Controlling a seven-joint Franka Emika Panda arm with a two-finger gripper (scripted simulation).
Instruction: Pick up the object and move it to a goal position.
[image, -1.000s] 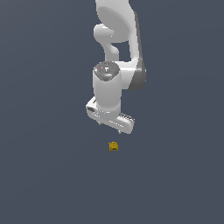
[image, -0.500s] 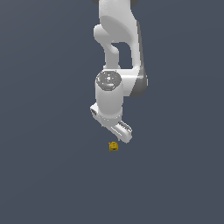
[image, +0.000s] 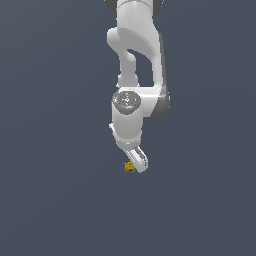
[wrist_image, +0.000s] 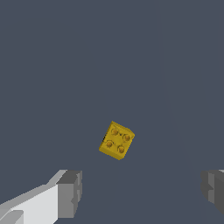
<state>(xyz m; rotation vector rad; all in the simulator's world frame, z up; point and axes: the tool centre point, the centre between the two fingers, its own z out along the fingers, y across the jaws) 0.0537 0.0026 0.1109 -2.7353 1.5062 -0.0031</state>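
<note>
The object is a tiny yellow-orange block (image: 130, 167) with four round studs on top, lying on the plain dark grey floor. In the wrist view the block (wrist_image: 117, 140) sits ahead of the gap between the two fingers, turned at an angle. My white gripper (image: 136, 165) hangs just above it, partly covering it in the exterior view. In the wrist view the gripper (wrist_image: 142, 192) is open and empty, with one grey pad (wrist_image: 70, 194) and the other pad (wrist_image: 213, 188) far apart. No goal marker shows.
The white arm (image: 137, 60) rises from the gripper towards the top of the exterior view. The dark grey floor (image: 50, 200) is plain all around the block.
The gripper has come down towards the block and turned about its axis. The block has not moved.
</note>
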